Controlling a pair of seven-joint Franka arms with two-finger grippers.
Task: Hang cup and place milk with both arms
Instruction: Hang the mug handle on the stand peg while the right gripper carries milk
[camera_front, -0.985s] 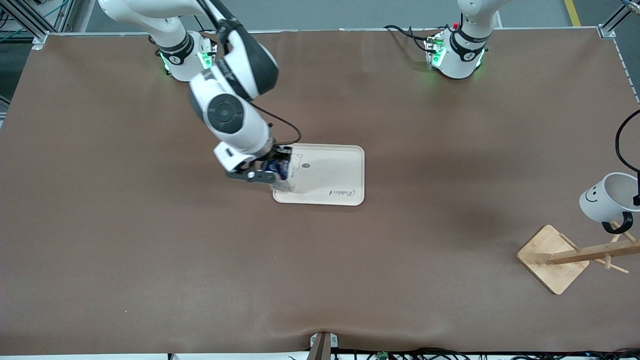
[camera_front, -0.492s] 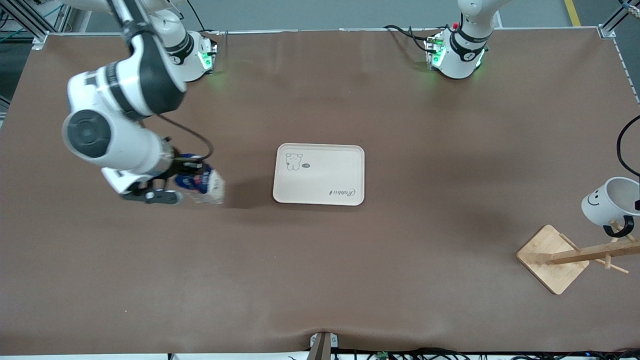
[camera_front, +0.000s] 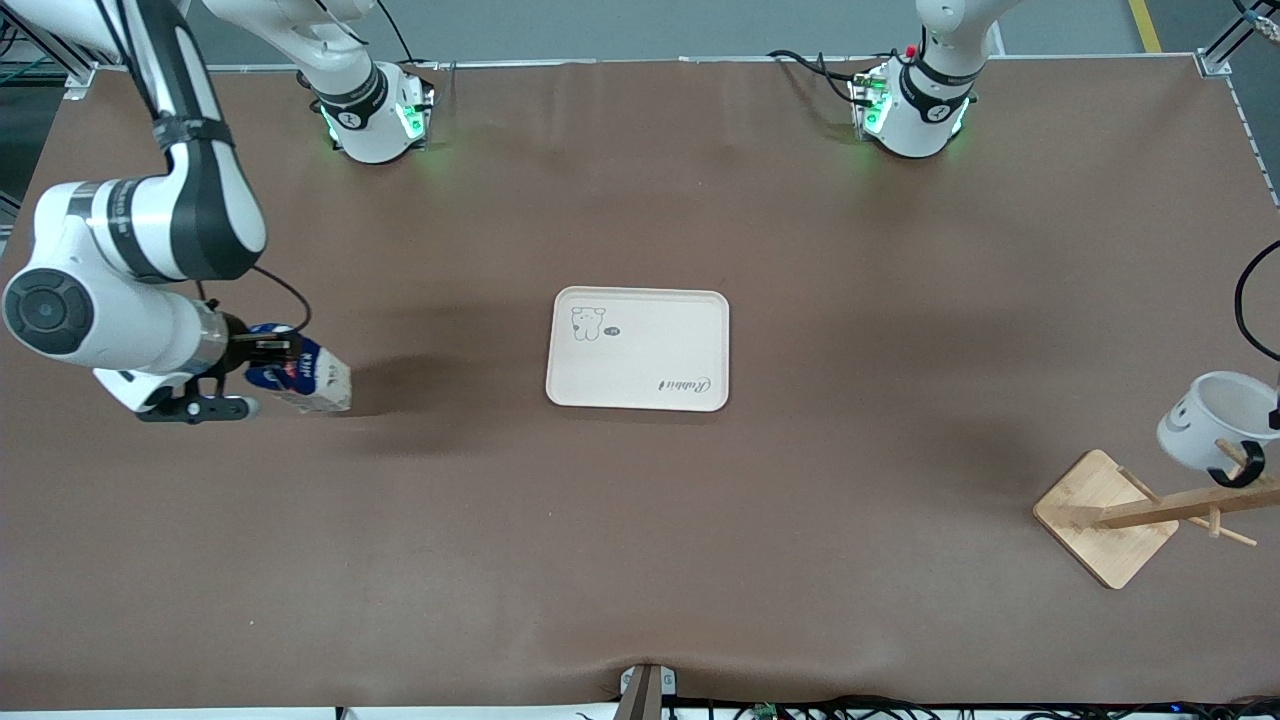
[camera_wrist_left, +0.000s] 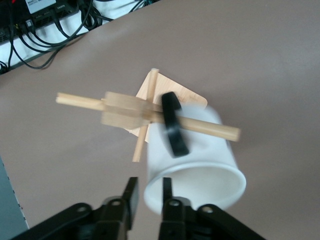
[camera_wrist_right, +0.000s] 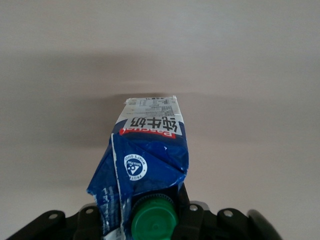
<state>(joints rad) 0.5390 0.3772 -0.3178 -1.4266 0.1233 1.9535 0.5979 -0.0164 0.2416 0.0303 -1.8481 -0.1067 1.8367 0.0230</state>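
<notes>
The white cup hangs over the wooden rack at the left arm's end of the table. Its black handle is threaded on a peg. My left gripper stands slightly open astride the cup's rim. One finger is inside the cup, and the other is outside, a small gap away from the wall. My right gripper is shut on the milk at its top, by the green cap. It holds the carton tilted over the brown cloth toward the right arm's end.
A cream tray with a bear drawing lies in the middle of the table. The rack's square base sits on the cloth, its pegs sticking out sideways. Cables run along the table edge.
The right arm has swung the milk from the tray's edge out toward its own end of the table. The cup has sunk lower on the peg, and the left jaws have loosened.
</notes>
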